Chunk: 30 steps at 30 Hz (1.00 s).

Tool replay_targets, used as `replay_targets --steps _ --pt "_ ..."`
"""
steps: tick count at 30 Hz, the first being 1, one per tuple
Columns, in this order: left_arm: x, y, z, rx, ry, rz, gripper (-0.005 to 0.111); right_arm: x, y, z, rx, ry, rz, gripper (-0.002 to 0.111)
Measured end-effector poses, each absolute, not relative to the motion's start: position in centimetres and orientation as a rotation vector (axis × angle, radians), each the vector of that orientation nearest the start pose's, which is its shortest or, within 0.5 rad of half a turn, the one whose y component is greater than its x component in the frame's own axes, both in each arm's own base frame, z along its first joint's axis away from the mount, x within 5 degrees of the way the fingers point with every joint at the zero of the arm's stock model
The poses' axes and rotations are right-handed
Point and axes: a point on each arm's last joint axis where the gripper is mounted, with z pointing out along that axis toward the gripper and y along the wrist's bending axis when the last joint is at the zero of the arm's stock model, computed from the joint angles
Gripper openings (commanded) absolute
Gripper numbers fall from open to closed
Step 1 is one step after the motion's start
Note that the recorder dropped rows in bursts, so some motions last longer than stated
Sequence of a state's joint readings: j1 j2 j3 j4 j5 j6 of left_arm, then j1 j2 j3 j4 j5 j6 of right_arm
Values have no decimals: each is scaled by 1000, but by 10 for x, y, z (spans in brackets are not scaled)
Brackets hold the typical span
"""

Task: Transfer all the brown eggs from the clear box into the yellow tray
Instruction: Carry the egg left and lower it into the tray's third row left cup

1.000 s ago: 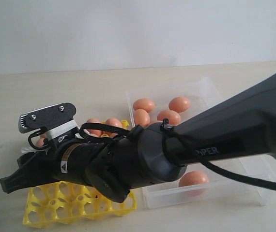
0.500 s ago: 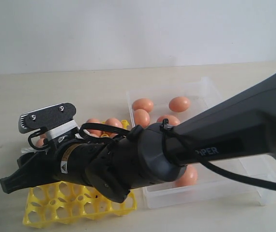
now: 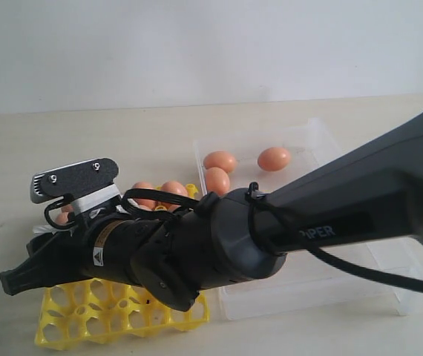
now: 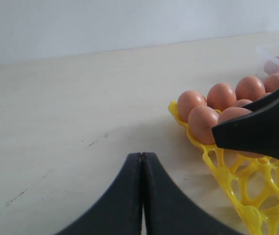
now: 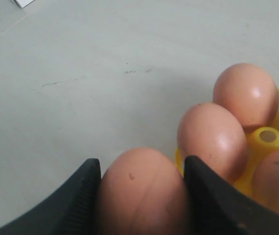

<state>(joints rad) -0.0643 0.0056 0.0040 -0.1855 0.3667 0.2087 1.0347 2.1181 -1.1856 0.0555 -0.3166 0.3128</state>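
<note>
My right gripper (image 5: pixel 142 169) is part open around a brown egg (image 5: pixel 142 193), with a finger on each side of it. It is at the edge of the yellow tray (image 3: pixel 70 326), next to eggs sitting in cups (image 5: pixel 212 137). The right arm reaches across from the right, and its gripper (image 3: pixel 18 280) is low over the tray's left side. Three brown eggs (image 3: pixel 220 161) show in the clear box (image 3: pixel 323 144). My left gripper (image 4: pixel 142 155) is shut and empty over bare table beside the tray (image 4: pixel 227 176). A right finger (image 4: pixel 262 132) shows above that tray.
The right arm's thick black body (image 3: pixel 330 215) and its cable cover much of the clear box and the tray's back rows. Pale tabletop (image 4: pixel 71 107) stretches left of the tray. A white wall stands behind.
Two eggs in the clear box have slid out of sight behind the right arm. The right arm and the egg between its fingers have barely moved.
</note>
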Motion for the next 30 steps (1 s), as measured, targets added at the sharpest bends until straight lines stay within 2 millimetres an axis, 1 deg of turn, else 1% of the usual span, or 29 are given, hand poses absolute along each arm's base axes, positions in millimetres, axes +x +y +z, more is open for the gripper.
replay_targets --steps 7,21,26,30 --pt "53 -9 179 138 1849 -82 0 227 379 111 -724 2123 783 49" --pt "53 -9 179 138 1849 -82 0 227 379 113 -721 2121 786 49" --pt "53 -9 179 138 1849 -82 0 227 378 113 -706 2136 791 45" --pt "53 -9 179 138 1849 -82 0 227 378 113 -690 2144 799 45"
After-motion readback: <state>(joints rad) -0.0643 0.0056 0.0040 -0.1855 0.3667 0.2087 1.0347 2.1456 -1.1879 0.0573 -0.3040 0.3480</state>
